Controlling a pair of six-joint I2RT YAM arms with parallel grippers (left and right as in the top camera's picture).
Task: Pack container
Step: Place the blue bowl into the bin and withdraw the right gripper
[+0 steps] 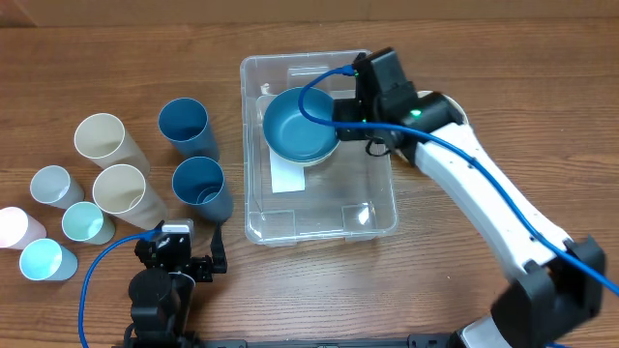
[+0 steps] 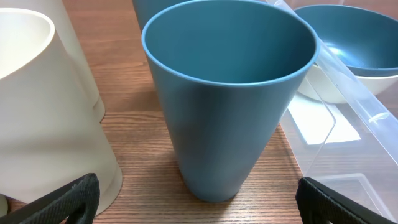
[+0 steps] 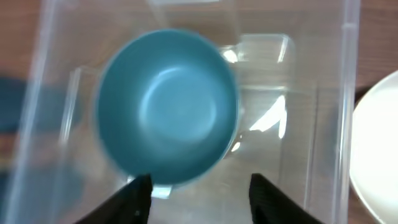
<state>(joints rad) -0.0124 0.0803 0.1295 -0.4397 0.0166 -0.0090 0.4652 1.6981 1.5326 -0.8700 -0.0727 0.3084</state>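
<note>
The clear container [image 1: 319, 230] stands in the middle of the table, with a white label [image 1: 287, 177] on its bottom. A blue bowl [image 1: 300, 126] sits in its far end on top of a white bowl [image 2: 323, 90]. My right gripper [image 1: 350, 108] hovers over the container's far right. It is open and empty, and in the right wrist view [image 3: 199, 193] the blue bowl [image 3: 166, 115] lies just beyond its fingers. My left gripper [image 1: 184, 248] is open and empty at the near left. In the left wrist view [image 2: 199, 200] it faces a blue cup [image 2: 227, 93].
Left of the container stand two blue cups [image 1: 184, 126] [image 1: 201, 186], two cream cups [image 1: 104, 140] [image 1: 124, 188] and several small pale cups [image 1: 82, 222]. A white round object [image 3: 379, 143] lies just outside the container's right wall [image 3: 351, 62]. The container's near half holds nothing.
</note>
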